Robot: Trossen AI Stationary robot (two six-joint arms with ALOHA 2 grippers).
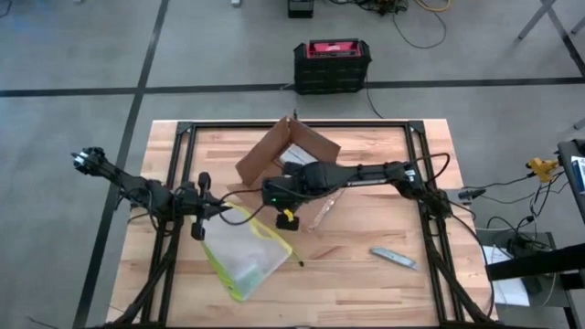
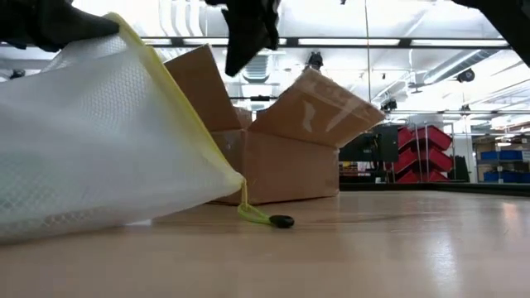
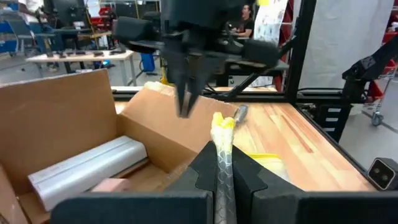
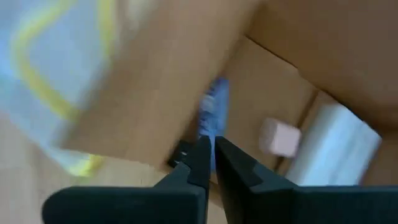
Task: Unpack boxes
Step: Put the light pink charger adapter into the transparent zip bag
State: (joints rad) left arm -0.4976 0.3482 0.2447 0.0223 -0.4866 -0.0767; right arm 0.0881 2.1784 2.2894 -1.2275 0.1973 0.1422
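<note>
**Extracting contents from the open carton**

The cardboard carton (image 1: 291, 151) sits toward the back of the counter (image 1: 366, 274), flaps up, with a white wrapped roll (image 3: 87, 165) and a small pink block (image 4: 279, 138) inside. My left pincer (image 3: 222, 149) pinches the yellow edge of the clear pouch (image 1: 239, 251). My right pincer (image 4: 210, 149) hangs over the carton, fingers pressed together, seemingly empty. Spread them before descending; approach one item vertically, clear of the flaps.
</note>
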